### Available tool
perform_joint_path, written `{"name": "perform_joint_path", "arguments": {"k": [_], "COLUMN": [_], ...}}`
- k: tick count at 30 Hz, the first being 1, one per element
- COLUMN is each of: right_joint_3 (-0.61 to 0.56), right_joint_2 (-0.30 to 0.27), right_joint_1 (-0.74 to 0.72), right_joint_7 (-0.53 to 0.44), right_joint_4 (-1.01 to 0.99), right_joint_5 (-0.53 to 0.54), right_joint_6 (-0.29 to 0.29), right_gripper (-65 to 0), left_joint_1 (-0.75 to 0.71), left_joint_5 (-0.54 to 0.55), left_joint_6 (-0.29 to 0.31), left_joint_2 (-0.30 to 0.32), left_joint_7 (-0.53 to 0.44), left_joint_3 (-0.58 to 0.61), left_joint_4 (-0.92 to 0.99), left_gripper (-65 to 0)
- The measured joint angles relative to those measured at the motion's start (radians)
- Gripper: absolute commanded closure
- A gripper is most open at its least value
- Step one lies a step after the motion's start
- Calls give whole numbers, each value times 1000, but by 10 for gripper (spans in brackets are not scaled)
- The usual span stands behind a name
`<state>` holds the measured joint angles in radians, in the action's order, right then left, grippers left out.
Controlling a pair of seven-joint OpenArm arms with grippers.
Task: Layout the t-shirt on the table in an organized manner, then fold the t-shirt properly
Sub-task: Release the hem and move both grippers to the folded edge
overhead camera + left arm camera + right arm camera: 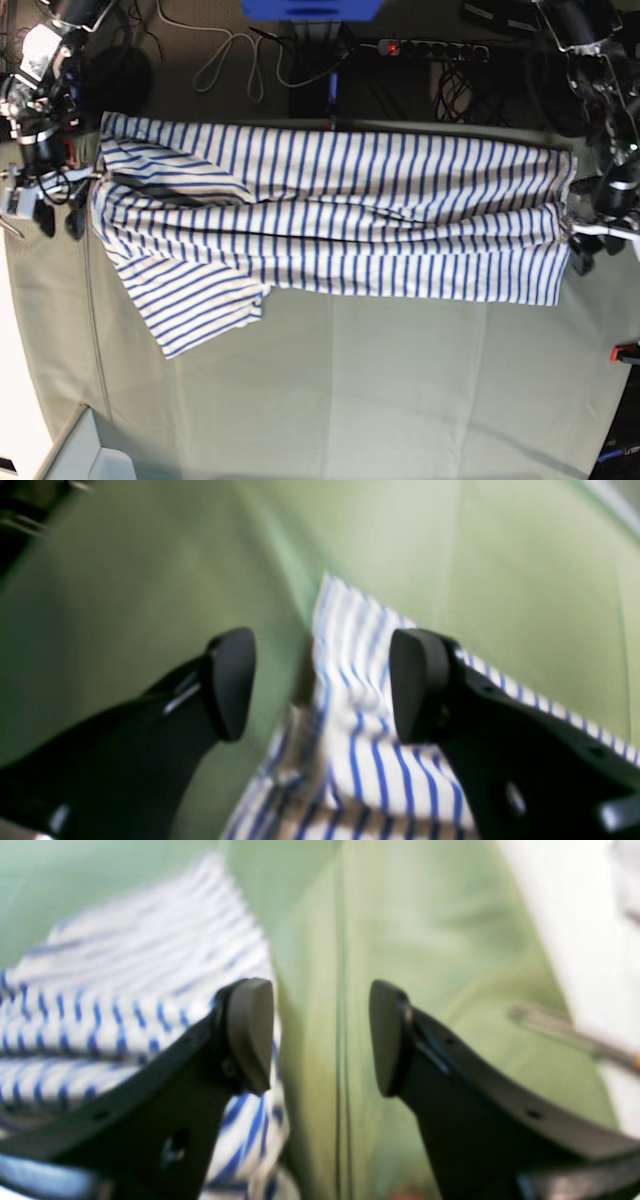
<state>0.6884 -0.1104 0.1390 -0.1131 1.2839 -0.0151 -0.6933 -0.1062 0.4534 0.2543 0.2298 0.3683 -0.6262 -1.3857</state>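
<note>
Base view: t-shirt (330, 215) stretched wrinkled across table (400, 400). Both grippers, left (322, 685) and right (322, 1035), agape, empty at its ends. Recommend smoothing rumpled sleeve before folding.

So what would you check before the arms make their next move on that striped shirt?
1. Left gripper let go: ok, its jaws stand apart with the shirt lying between them, not pinched.
2. Right gripper let go: ok, jaws apart with only table cloth between them; the shirt lies beside one finger.
3. Shirt stretched out across the table: ok, it runs as a long band from one arm to the other.
4. Shirt flat: not ok, long wrinkles run through the middle.
5. Sleeves tidy: not ok, one sleeve splays out towards the near side and fabric is folded over by the right gripper's end.
6. Far edge fully on the table: cannot tell.
</note>
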Motion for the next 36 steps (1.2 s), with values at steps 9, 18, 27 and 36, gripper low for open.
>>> {"name": "perform_joint_path", "arguments": {"k": [9, 18, 27, 36], "right_joint_3": [-10, -11, -11, -39], "right_joint_2": [8, 9, 11, 2], "right_joint_1": [-70, -96, -95, -207], "right_joint_7": [1, 3, 3, 131], "right_joint_4": [5, 5, 5, 3], "right_joint_5": [-5, -5, -5, -91], "right_joint_6": [-2, -2, -2, 2], "right_gripper": [-315, -315, -315, -319], "left_joint_1": [315, 484, 520, 534], "left_joint_5": [-11, -185, -210, -211], "left_joint_6": [1, 5, 3, -4], "left_joint_2": [38, 72, 86, 85], "left_joint_7": [-7, -133, -272, -262], "left_joint_3": [4, 156, 232, 235], "left_joint_4": [402, 766, 934, 946], "left_gripper": [-409, -410, -409, -188]}}
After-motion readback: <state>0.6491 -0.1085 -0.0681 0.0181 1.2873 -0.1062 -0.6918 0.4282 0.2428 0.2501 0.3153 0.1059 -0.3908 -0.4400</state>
